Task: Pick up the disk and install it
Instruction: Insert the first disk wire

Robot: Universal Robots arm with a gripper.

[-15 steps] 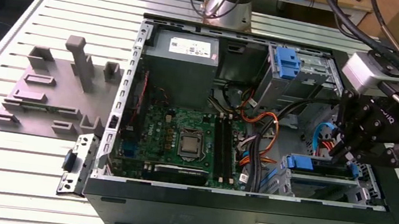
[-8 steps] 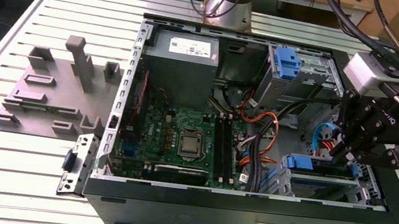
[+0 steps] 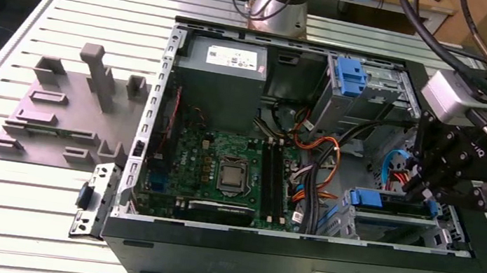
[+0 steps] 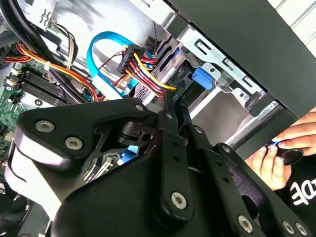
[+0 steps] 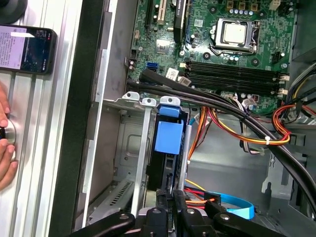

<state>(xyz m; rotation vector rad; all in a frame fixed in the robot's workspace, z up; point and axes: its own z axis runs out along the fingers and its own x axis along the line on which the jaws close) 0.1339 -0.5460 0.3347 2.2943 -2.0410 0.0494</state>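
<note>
the gripper hangs inside the open computer case, its black fingers drawn close together at the near end of the disk. whether they actually pinch the disk or only rest against it cannot be told, since the linkage covers the contact. in the second wrist view the gripper tapers to a narrow closed point among the cables.

the disk stands on edge in the drive cage, slid in between its metal rails. in the first wrist view it shows as a thin dark body with a pale metal strip along one side and a blue plastic tab at its far end, reaching the cage's rim. in the exterior view the disk sits low in the cage at the exterior view's right, blue rail on top, just under the gripper.

beyond the cage, red, orange and yellow wires and a blue data cable run past. farther on lies the green motherboard. outside the case, a person's hand rests on the slatted table near a phone.
</note>
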